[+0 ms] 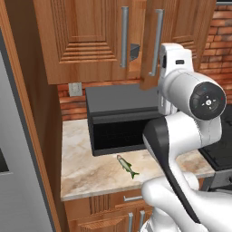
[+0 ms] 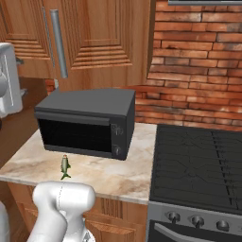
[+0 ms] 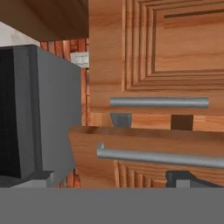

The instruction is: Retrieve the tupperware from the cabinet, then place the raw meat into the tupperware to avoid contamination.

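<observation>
The gripper (image 3: pixel 175 179) faces the cabinet (image 1: pixel 90 41) at close range, rolled so that the door handles run sideways across the hand view. Two dark finger tips rise at the lower edge of that view, one just beneath the nearer bar handle (image 3: pixel 162 157). Jaw state: apart, at full spread, with nothing between them.

The nearer handle belongs to a door that stands ajar, its edge swung out toward the jaws. The second handle (image 3: pixel 158 102) lies beyond it, on the door that sits flush. Through the gap between the two doors, ahead of the jaws, a small dark grey shape shows: the tupperware (image 3: pixel 120 119), standing inside the cabinet. The same tub is visible in the left base view as a dark corner (image 1: pixel 134 51) between the two silver bars.

The black microwave (image 1: pixel 120 120) sits on the marble counter (image 1: pixel 81 170) below the cabinet, to one side of the jaws in the hand view. The raw meat (image 1: pixel 127 166), a slender fish, lies flat on the counter just in front of the microwave door, well below the jaws and apart from them. A brick wall (image 2: pixel 198 71) backs the counter, and a dark stove (image 2: pixel 198 165) adjoins the counter edge
</observation>
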Available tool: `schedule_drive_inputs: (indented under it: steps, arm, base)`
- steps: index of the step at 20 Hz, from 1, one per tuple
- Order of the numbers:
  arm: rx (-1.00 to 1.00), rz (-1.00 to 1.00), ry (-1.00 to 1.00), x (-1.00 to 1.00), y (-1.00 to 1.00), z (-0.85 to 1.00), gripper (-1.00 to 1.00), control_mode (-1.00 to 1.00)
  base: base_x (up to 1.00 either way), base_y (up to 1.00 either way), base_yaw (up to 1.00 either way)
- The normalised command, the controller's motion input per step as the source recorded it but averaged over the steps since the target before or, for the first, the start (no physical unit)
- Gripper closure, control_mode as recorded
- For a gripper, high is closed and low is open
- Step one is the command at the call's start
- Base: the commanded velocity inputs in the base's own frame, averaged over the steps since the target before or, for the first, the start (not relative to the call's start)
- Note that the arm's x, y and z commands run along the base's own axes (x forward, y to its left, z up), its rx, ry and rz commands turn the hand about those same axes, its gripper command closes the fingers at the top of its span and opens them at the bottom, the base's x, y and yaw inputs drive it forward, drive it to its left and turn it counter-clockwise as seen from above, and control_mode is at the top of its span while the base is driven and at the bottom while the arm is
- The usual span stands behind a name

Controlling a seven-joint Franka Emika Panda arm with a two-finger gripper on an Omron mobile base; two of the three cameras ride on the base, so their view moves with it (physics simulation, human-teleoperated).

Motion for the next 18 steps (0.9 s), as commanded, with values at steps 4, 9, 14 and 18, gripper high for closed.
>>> schedule_drive_inputs:
  steps: [4, 9, 14, 18]
  arm:
    - [-0.03, -0.01, 0.0, 0.31, 0.03, 0.0, -1.0, -1.0]
    - [-0.03, -0.02, 0.0, 0.3, 0.07, 0.0, -1.0, -1.0]
    - [-0.02, -0.04, 0.0, 0.22, 0.03, 0.0, -1.0, -1.0]
    - [-0.03, -0.06, 0.0, 0.26, 0.0, 0.0, -1.0, -1.0]
  base:
    - [0.0, 0.0, 0.0]
    - [0.0, 0.0, 0.0]
    - [0.0, 0.0, 0.0]
    - [0.0, 0.0, 0.0]
